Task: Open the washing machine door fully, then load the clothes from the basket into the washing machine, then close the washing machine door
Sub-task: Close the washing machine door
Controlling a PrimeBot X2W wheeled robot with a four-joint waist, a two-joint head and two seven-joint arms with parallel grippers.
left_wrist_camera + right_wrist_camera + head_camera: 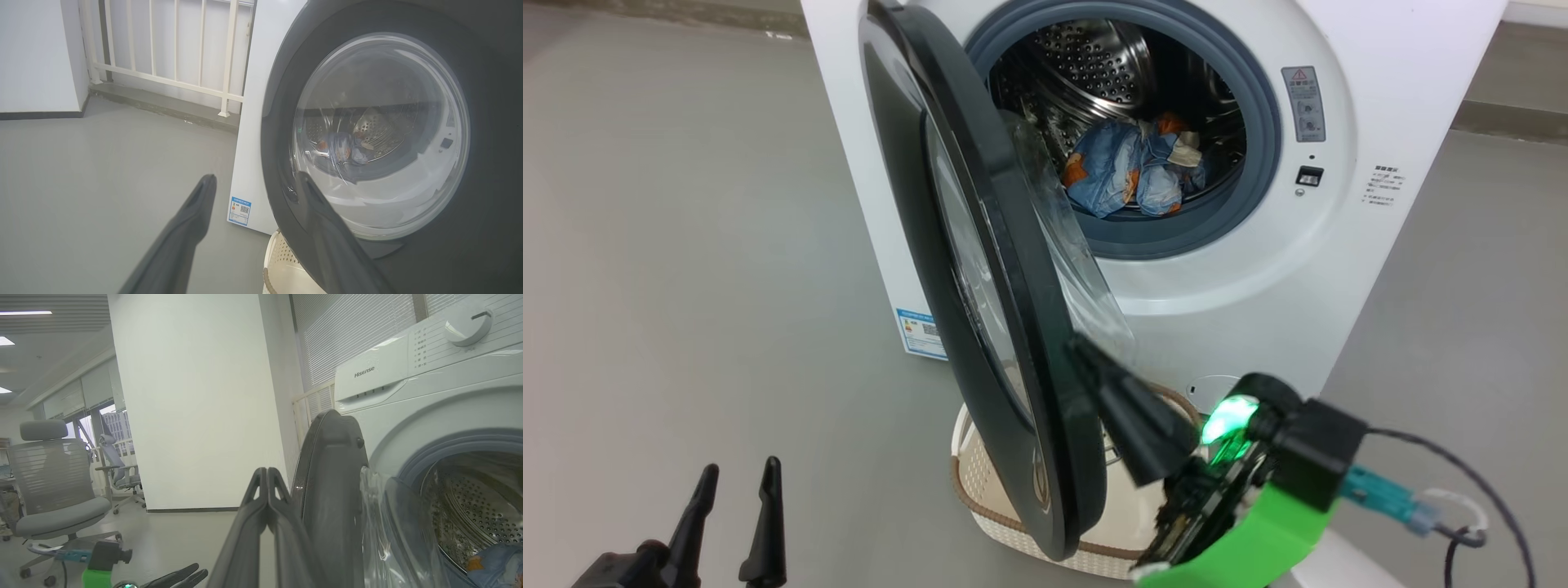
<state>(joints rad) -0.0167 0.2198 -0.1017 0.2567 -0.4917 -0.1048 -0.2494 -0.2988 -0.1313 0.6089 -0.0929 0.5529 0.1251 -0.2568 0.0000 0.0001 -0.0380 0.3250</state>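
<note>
Open office: mesh swivel chairs (53, 486), ceiling strip lights (25, 312), long window blinds (335, 335).

The washing machine door (1021, 310) stands half-swung, edge-on, blocking the drum (1094, 65) from nine o'clock and overhanging the basket (980, 478) at six. From three o'clock the drum mouth is open; the clothes (1131, 167) lie on its bottom.

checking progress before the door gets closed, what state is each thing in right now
washing machine door: ajar, about half open, not latched
clothes: bunched inside the drum
basket: on the floor under the door, visible part empty
washing machine: opening uncovered, drum loaded
left gripper: open, holding nothing
right gripper: shut, tips at the door's inner side
</note>
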